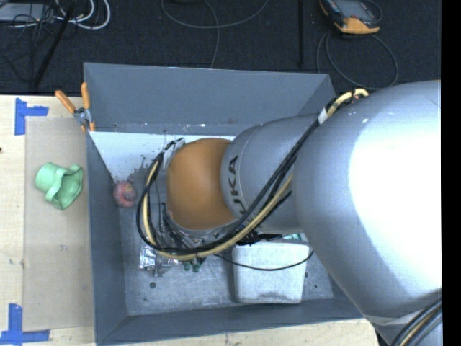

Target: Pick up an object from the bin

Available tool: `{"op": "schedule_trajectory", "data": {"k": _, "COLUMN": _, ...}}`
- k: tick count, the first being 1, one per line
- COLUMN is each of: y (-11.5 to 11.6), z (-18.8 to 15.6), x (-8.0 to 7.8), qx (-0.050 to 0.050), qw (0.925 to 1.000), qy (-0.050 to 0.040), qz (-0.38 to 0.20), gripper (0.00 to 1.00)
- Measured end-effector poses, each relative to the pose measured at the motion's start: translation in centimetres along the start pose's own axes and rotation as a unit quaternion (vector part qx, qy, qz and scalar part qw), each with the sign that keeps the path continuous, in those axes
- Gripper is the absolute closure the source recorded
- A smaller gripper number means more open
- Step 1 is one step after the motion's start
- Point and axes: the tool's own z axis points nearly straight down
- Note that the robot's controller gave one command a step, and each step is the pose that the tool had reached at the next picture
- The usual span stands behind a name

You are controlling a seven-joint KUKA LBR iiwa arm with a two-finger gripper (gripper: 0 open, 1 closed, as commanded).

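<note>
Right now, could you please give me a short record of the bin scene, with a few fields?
bin: grey metal bin, seen from above
arm: reaches in from the right, its orange wrist cover over the bin's middle
pincer: low near the floor, left of centre, under the cover
nearest thing: white block flat on the floor, right of the pincer
also in bin: small pink round thing by the left wall
outside bin: green thing on the board at left
held thing: cannot tell

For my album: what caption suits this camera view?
Robot arm reaching into a grey bin, beside a white block and a small pink ball.
</note>
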Motion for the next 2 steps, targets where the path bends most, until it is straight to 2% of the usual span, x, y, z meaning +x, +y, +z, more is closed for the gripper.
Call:
{"op": "schedule_trajectory", "data": {"k": 1, "y": -0.2, "z": 0.0, "x": 2.0, "qx": 0.000, "qw": 0.9981, "qy": -0.0005, "qz": -0.062, "gripper": 1.00}}
{"op": "schedule_trajectory", "data": {"k": 2, "y": -1.3, "z": -16.9, "x": 1.6, "qx": 0.002, "qw": 0.9975, "qy": 0.0030, "qz": -0.070, "gripper": 1.00}}
